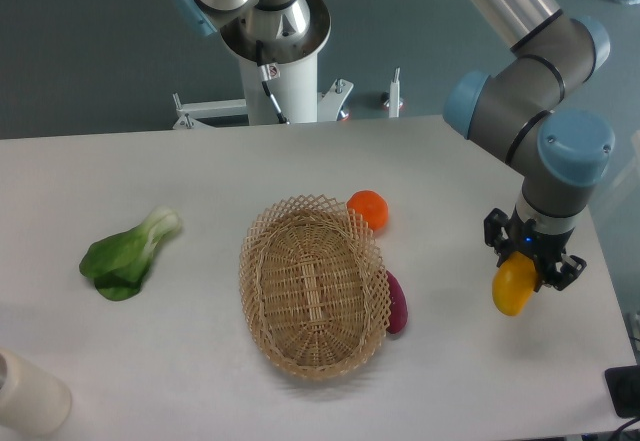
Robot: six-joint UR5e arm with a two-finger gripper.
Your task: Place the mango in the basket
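The hand (pixel 527 261) was closed on the mango (pixel 513 288), its black fingers (pixel 497 238) gripping the fruit's upper end so the yellow-orange body hung below them. The mango was held off the table (pixel 150 361), well to the right of the basket (pixel 314 285) and apart from it. Nothing lay inside the basket. A round orange fruit (pixel 369 208) sat against the basket's upper right rim, and a dark purple-red vegetable (pixel 396 304) lay tucked against its right side. Well to the left of the basket lay a leafy green vegetable (pixel 130 254). Farther left and below the basket, at the picture's corner, stood a pale cylinder (pixel 28 396).
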